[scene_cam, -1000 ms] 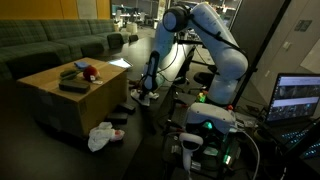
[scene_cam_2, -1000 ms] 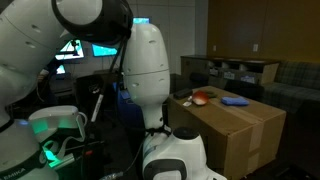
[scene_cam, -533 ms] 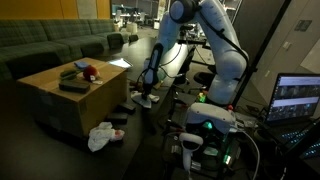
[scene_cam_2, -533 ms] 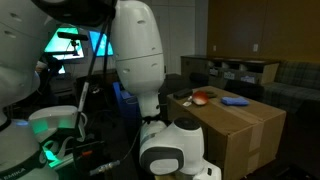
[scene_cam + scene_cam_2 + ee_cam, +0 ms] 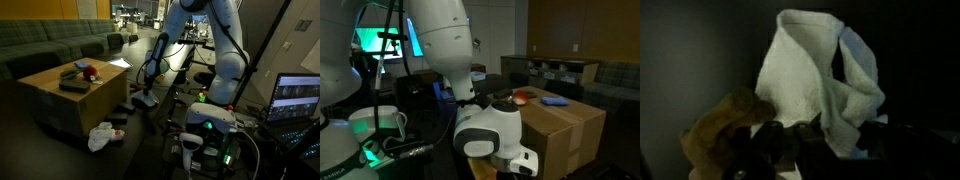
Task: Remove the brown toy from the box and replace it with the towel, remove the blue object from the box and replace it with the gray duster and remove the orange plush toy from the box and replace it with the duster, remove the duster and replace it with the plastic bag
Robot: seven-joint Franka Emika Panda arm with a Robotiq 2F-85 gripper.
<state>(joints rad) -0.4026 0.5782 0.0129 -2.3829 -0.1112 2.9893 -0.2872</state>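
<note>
While dim, exterior view: gripper (image 5: 146, 94) low beside box (image 5: 60, 105); duster (image 5: 74, 85), orange toy (image 5: 90, 71) on box top; bag (image 5: 100, 136) on table.
Exterior view: blue object (image 5: 555, 101) on box top, near orange toy.
Wrist view: towel (image 5: 815, 80) crumpled, lower end among dark fingers (image 5: 765, 142); brown toy (image 5: 718, 130) just beside. Grip closed on towel.

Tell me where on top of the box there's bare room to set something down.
Bare: the top of the box between the gray duster and its corner nearest the sofa. Crowded: the middle, where duster, orange plush toy and a blue object sit close together.
</note>
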